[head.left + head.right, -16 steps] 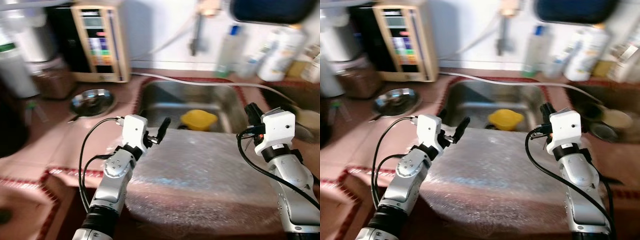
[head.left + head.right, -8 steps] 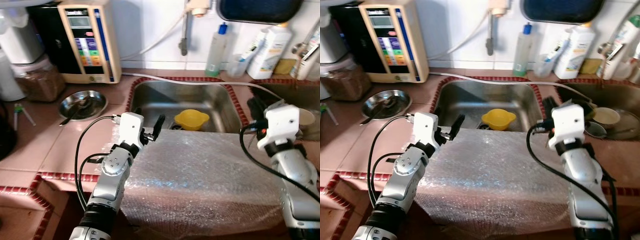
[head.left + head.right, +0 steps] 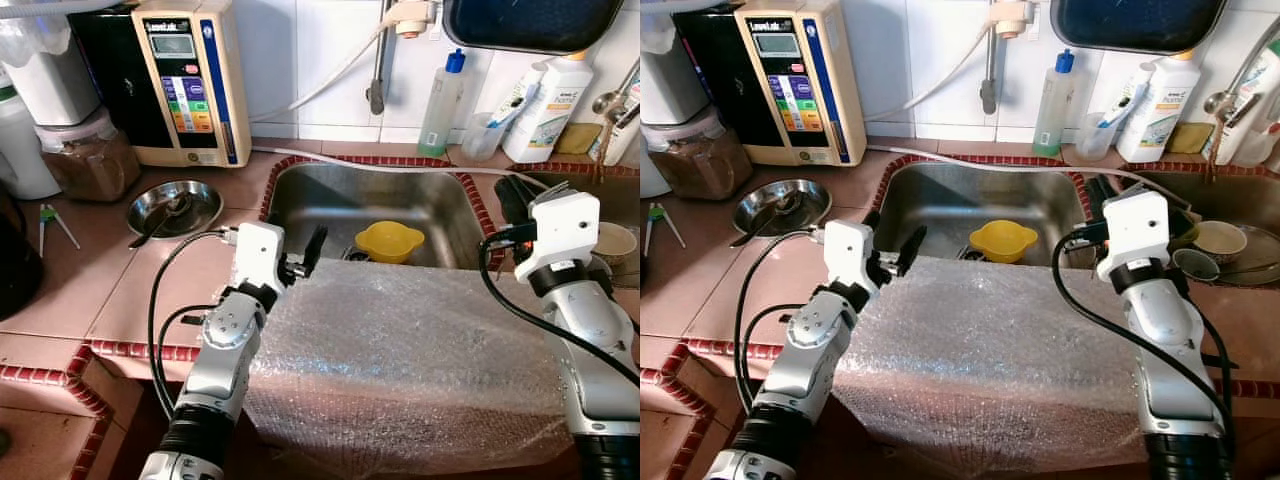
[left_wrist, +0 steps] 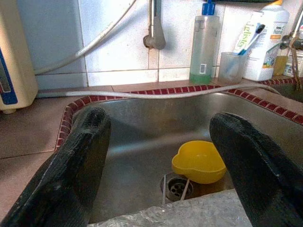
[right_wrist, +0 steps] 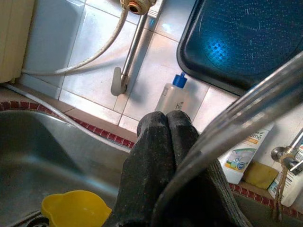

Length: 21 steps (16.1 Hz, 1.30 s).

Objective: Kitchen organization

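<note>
Change: the right gripper sits a little higher than a second ago; the head camera has steadied and the blur has gone.
Left gripper (image 4: 156,156): fingers spread wide, holding nothing, raised over the near edge of the sink (image 3: 330,195).
Right gripper (image 5: 165,137): fingers closed on a steel utensil, held above the sink's right rim.
Yellow bowl (image 3: 390,240): in the sink basin by the drain, just ahead of the left gripper, between the two grippers.
Bubble wrap sheet (image 3: 410,360): draped over the counter edge, below and behind both grippers.
Steel dish (image 3: 175,205): on the counter, left of the left gripper.
Soap bottle (image 3: 441,105): on the ledge beyond the sink.
</note>
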Available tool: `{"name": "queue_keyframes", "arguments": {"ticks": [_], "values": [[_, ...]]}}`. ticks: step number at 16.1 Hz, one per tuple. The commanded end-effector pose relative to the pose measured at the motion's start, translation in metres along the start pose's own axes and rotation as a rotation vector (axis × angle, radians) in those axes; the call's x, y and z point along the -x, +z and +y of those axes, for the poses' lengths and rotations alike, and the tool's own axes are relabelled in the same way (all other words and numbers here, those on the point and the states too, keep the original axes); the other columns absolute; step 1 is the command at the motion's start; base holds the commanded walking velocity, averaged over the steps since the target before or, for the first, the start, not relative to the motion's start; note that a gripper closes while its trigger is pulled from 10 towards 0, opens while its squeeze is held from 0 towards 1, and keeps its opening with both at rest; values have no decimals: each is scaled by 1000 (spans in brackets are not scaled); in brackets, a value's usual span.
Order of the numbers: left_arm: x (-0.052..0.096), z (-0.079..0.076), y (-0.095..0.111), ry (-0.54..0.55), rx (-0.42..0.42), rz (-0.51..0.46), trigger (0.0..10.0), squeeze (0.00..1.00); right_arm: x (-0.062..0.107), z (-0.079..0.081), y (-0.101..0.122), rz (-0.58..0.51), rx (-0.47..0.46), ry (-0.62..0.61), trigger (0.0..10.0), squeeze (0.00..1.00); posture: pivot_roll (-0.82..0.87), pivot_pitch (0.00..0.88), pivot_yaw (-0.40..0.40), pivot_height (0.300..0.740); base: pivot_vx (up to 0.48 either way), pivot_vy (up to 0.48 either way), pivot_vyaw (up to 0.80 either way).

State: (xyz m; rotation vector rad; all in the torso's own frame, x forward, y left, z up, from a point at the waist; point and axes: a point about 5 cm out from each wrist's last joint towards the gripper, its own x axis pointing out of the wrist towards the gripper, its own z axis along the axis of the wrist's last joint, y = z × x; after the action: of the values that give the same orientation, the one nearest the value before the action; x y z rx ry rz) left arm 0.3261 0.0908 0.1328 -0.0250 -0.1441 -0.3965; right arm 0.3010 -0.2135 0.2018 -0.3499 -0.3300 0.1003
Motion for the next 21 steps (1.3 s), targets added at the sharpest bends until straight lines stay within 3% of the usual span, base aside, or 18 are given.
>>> {"name": "queue_keyframes", "arguments": {"ticks": [1,4,6,10,13,17,20,21], "values": [[-4,0,9,-13,-6,-27,10000,0,-3,2,3,-16,9,12,0,0,5,15,35,740,0,0,0],[-4,0,8,-7,-8,-16,10000,0,7,6,-11,35,-123,-44,0,0,12,12,34,740,0,0,0],[0,0,4,-19,-2,0,10000,0,13,4,-31,98,-102,-13,0,0,23,19,40,740,0,0,0],[18,-6,-1,-104,-16,38,10000,0,-25,-21,-37,121,-26,47,0,0,70,52,35,740,0,0,0],[33,2,1,-93,-37,57,10000,0,-55,-17,-33,131,31,133,0,0,153,97,35,740,0,0,0],[46,7,5,-100,-50,87,10000,0,-72,-5,-38,168,45,200,0,0,199,127,42,740,0,0,0],[54,9,8,-131,-56,112,10000,0,-72,6,-49,220,52,268,0,0,219,142,50,740,0,0,0],[58,6,6,-177,-56,140,10000,0,-70,6,-54,257,105,303,0,0,226,154,57,740,0,0,0]]}}
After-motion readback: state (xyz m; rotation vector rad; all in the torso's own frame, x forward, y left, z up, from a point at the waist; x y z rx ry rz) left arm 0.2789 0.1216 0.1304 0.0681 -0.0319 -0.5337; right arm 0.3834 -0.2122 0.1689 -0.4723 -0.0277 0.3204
